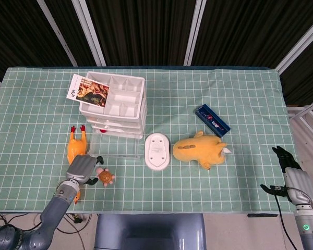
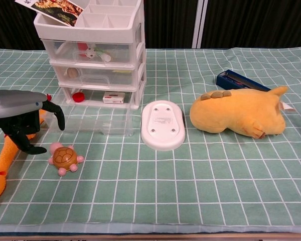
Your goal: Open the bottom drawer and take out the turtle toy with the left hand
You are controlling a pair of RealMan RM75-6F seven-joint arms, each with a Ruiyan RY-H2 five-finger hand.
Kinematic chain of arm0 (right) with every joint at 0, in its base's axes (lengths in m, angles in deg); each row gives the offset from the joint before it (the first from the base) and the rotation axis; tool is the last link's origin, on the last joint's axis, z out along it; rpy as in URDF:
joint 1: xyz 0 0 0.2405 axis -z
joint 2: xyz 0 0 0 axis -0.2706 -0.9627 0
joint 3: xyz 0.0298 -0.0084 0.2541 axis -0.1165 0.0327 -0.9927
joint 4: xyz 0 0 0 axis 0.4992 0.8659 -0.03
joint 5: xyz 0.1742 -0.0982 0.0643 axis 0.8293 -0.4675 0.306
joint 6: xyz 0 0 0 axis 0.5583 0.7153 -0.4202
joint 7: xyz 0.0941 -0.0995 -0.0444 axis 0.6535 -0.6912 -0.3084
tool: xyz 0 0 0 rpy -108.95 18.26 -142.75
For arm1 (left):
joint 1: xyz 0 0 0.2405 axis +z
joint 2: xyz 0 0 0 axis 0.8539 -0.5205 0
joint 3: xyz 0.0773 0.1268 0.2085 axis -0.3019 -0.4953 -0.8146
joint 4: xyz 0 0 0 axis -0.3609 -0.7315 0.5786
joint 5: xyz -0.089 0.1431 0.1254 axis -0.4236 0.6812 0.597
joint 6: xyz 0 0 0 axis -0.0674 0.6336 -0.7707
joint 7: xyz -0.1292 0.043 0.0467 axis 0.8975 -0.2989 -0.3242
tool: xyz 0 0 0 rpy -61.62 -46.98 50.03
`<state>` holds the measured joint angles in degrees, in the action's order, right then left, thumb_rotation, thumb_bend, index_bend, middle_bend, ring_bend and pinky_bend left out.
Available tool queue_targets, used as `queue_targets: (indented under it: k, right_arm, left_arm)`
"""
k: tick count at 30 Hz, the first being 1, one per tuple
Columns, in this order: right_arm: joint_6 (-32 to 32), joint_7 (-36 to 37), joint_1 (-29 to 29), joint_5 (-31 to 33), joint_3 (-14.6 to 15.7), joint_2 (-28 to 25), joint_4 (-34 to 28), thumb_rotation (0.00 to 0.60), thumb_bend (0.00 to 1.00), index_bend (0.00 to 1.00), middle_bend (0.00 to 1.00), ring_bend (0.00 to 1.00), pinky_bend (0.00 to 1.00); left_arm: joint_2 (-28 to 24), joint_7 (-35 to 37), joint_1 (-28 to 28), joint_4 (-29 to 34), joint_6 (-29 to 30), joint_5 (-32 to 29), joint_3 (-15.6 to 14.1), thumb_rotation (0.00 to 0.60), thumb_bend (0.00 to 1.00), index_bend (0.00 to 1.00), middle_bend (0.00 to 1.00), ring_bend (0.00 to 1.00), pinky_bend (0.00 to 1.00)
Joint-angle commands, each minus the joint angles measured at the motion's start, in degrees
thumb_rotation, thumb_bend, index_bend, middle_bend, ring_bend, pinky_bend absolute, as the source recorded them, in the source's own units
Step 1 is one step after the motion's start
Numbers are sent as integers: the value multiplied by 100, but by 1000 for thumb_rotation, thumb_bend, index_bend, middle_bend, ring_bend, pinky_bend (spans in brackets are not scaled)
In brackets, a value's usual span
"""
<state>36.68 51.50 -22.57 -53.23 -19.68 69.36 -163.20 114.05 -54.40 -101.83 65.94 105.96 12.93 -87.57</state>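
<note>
Turtle toy sits on the worktop in front of the pulled-out bottom drawer, right beside the left hand, whose fingers are spread with nothing in them. Right hand hangs off the worktop's edge, open and empty.

Brown-shelled, pink-limbed turtle toy sits upright on the cloth before the pulled-out clear bottom drawer.

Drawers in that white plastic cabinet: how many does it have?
3. The top drawer and the middle drawer are pushed in. The bottom drawer is pulled out onto the cloth, and the turtle toy lies in front of it.
</note>
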Motion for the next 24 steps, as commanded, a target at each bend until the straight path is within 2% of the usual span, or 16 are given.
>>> queue_targets:
  k: [1, 3, 5, 6, 8, 9, 11, 13, 14, 17, 24]
  right_arm:
    - [3, -4, 1, -3, 0, 1, 1, 600, 115, 0, 0, 0, 185]
    - [5, -8, 0, -5, 1, 1, 3, 600, 115, 0, 0, 0, 186]
    - [13, -17, 1, -13, 1, 4, 8, 600, 115, 0, 0, 0, 185]
    - [19, -21, 2, -17, 1, 6, 12, 600, 116, 0, 0, 0, 186]
    - [28, -23, 3, -25, 0, 11, 18, 600, 116, 0, 0, 0, 186]
    - [34, -27, 4, -30, 1, 14, 21, 600, 116, 0, 0, 0, 186]
    - [46, -43, 4, -44, 2, 21, 31, 600, 116, 0, 0, 0, 185]
    - [50, -64, 3, -53, 6, 27, 38, 600, 116, 0, 0, 0, 185]
    - [50, -74, 2, -55, 7, 29, 41, 600, 116, 0, 0, 0, 185]
    - [71, -117, 3, -69, 8, 40, 48, 600, 116, 0, 0, 0, 186]
    - [118, -238, 11, -67, 5, 73, 47, 600, 117, 0, 0, 0, 186]
  left_arm:
    - [-79, 108, 91, 88, 155, 196, 27, 600, 224, 293, 946, 971, 1000]
    - [-145, 192, 185, 156, 335, 419, 24, 600, 224, 269, 865, 900, 983]
    - [-232, 334, 354, 217, 629, 802, -15, 600, 224, 226, 701, 744, 877]
    - [-276, 404, 455, 231, 795, 1028, -56, 600, 224, 214, 654, 696, 833]
    - [-363, 537, 674, 207, 1159, 1532, -171, 600, 223, 168, 504, 531, 686]
    - [-405, 614, 793, 177, 1344, 1789, -241, 600, 221, 115, 363, 373, 545]
    - [-496, 783, 1046, 91, 1708, 2233, -379, 600, 215, 41, 171, 176, 357]
    - [-608, 984, 1327, -22, 2049, 2560, -505, 600, 204, 4, 53, 60, 215]
    - [-652, 1058, 1425, -71, 2159, 2629, -529, 600, 196, 0, 20, 24, 153]
    - [-803, 1354, 1729, -220, 2435, 2662, -552, 600, 158, 0, 0, 0, 53]
    - [-991, 2099, 2353, -981, 2814, 2717, -563, 600, 88, 0, 0, 0, 9]
